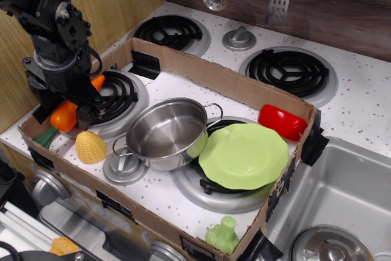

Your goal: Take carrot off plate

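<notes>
- The gripper (pixel 72 107) hangs low over the front-left burner (pixel 116 99), at the far left end of the cardboard tray (pixel 201 74). Its jaws look open on either side of the carrot (pixel 65 114), though the black body hides most of the fingers, so I would not swear to how wide the gap is.
- The carrot lies slanted under the tool: an orange tip pokes out by the burner on the far side, the fat orange middle shows below the gripper, and the dark green stem end points down toward the tray's left corner. It is glossy and smooth, the sort of toy that could slip in a pinch.
- It looks to be at or very near the surface, half on the burner's rim; I cannot tell whether it is actually touching.
- The plate (pixel 244 154) sits well apart on the right, bare, leaning over the front-right burner and tucked against the pot (pixel 165 132).
- So the carrot is already off the plate, and it reads as already let go. What is left, I'd judge, is to lift straight up.
- The corn (pixel 90 147) is just beside the stem end, so a rolling carrot might nudge it.
</notes>
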